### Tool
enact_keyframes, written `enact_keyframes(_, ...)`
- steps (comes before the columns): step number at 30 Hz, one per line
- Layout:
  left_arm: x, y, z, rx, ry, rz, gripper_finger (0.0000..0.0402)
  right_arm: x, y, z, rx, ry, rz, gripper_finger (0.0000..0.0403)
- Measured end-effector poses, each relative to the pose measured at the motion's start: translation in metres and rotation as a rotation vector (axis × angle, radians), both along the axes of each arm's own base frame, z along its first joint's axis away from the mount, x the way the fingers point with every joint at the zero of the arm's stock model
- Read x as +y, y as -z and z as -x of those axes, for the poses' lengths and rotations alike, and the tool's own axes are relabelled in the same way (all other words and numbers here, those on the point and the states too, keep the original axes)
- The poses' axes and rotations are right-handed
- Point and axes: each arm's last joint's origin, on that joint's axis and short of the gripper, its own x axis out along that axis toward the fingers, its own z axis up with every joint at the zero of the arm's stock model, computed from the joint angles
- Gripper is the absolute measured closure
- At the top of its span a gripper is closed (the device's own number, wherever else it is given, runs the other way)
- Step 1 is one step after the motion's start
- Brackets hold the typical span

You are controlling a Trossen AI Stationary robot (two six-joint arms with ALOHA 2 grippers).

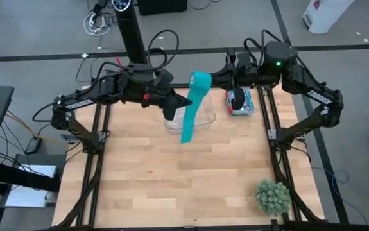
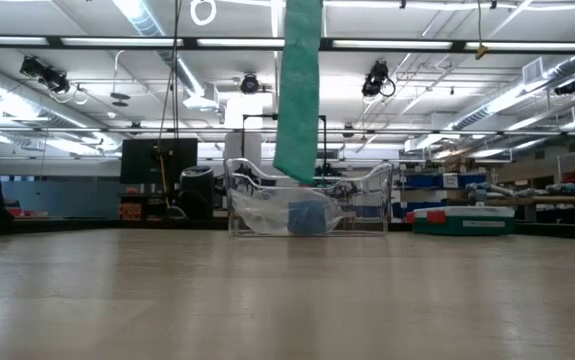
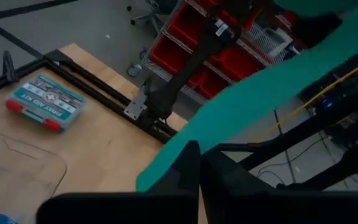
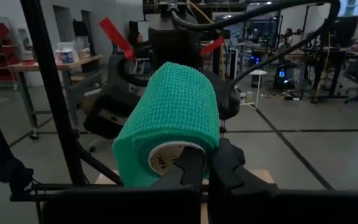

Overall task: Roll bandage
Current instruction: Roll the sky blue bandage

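Observation:
The bandage is a teal roll (image 1: 201,81) (image 4: 172,118) held up in the air over the far middle of the table. A long ribbon (image 1: 190,115) (image 2: 298,90) unwinds from it and hangs down. The ribbon's free end (image 2: 294,170) hangs just above a clear container (image 2: 367,205). My right gripper (image 4: 208,165) is shut on the roll from the right. My left gripper (image 3: 200,167) (image 1: 183,102) is shut on the ribbon below the roll, coming from the left. Neither gripper shows in the low view. My left gripper pinches the hanging ribbon (image 3: 166,168) between its two fingers, a short way below the roll. It comes nearly level from the table's left and lies across the ribbon. The ribbon runs slanting from the fingers up to the roll (image 3: 278,81). My right gripper holds the roll at its open end by the rim (image 4: 207,146). One finger (image 4: 190,167) seems to sit in the white core and the other (image 4: 228,167) outside the teal wall. It comes level from the table's right. The roll is lifted clear, its axis along the fingers.
The clear container (image 1: 200,119) at the table's far middle holds a blue roll (image 2: 307,217). A first aid kit (image 1: 240,101) (image 3: 45,102) lies at the far right, and a green plant (image 1: 273,196) stands at the near right corner. Black frame rails run along both sides.

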Motion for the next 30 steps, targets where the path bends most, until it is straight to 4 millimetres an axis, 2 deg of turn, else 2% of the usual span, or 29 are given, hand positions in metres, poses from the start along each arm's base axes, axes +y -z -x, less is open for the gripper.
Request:
enact_keyframes(10, 0.0, 0.005, 0.002, 0.056, 0.011, -0.026, 0.0398, -0.005, -0.006, 0.014, -0.017, -0.073, -0.09, 0.0403)
enact_keyframes(21, 0.006, 0.002, 0.001, 0.023, -0.006, -0.07, 0.0397, 0.002, -0.006, 0.015, 0.011, -0.203, -0.268, 0.0403)
enact_keyframes(30, 0.007, -0.006, -0.002, -0.059, -0.004, -0.129, 0.0364, 0.015, -0.006, 0.014, 0.038, -0.277, -0.332, 0.0403)
